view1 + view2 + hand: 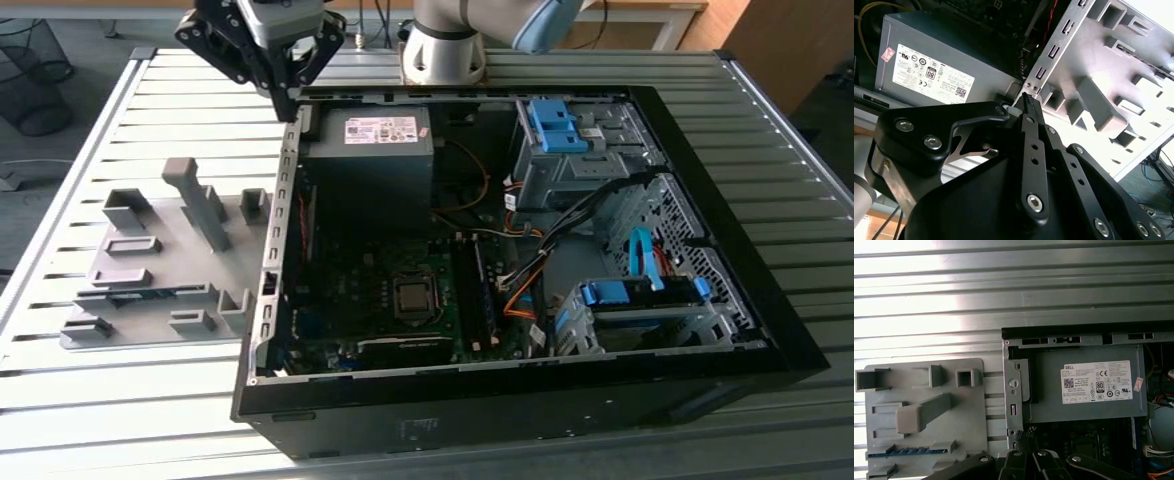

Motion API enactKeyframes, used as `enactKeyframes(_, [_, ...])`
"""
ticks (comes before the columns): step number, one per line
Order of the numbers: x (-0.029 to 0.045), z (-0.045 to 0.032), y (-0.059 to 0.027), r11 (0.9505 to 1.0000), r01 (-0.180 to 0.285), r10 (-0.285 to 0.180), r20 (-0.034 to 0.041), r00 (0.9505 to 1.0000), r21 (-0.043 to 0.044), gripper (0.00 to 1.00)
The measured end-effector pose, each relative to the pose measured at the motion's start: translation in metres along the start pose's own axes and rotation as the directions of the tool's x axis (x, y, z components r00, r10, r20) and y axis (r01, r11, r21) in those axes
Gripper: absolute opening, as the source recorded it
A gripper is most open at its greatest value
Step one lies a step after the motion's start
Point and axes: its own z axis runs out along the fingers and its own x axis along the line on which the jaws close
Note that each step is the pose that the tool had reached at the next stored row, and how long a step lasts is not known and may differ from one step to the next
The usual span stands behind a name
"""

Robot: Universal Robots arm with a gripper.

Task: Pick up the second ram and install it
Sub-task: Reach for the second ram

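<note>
The second ram (909, 451) is a thin blue-green stick lying flat in a low slot of the grey holder plate (969, 415), seen in the first wrist view. My gripper (284, 105) hangs over the back corner of the open computer case (283, 230), on the exterior view's left, beside the power supply (367, 150). Its fingers (1028, 102) are shut together with nothing between them. The tips (1026, 433) sit above the case wall, well away from the ram. The black memory slots (470, 290) lie on the motherboard inside the case.
The holder plate (167, 265) carries several raised grey blocks and one tall post (200, 205). Drive cages with blue clips (561, 125) and bundled cables (527, 290) stand in the case at the exterior view's right. Everything rests on a slatted metal table (134, 410).
</note>
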Motion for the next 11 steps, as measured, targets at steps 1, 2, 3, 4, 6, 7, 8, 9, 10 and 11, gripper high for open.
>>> enactKeyframes(1, [0.0002,0.0001,0.0000,1.0000,0.000,0.000,0.0000,1.0000,0.0000,0.10])
enactKeyframes(2, [0.0004,0.0002,0.0000,1.0000,0.000,0.000,-0.0001,1.0000,0.0000,0.10])
enactKeyframes(3, [0.0006,0.0003,-0.0001,1.0000,0.000,0.000,-0.0001,1.0000,0.0000,0.10])
enactKeyframes(4, [0.0008,0.0003,-0.0001,1.0000,0.000,0.000,-0.0002,1.0000,0.0000,0.10])
enactKeyframes(6, [0.0012,0.0005,-0.0001,1.0000,0.000,0.000,-0.0003,1.0000,0.0001,0.10])
enactKeyframes(7, [0.0014,0.0006,-0.0001,1.0000,0.000,0.000,-0.0003,1.0000,0.0000,0.10])
enactKeyframes(8, [0.0016,0.0007,-0.0001,1.0000,0.000,0.000,-0.0003,1.0000,0.0000,0.10])
enactKeyframes(9, [0.0018,0.0008,-0.0002,1.0000,0.000,0.000,-0.0004,1.0000,0.0000,0.10])
enactKeyframes(10, [0.0025,0.0017,-0.0003,1.0000,0.000,0.000,-0.0020,1.0000,0.0001,0.10])
enactKeyframes(11, [0.0031,0.0020,-0.0003,1.0000,0.000,0.000,-0.0028,1.0000,0.0001,0.10])
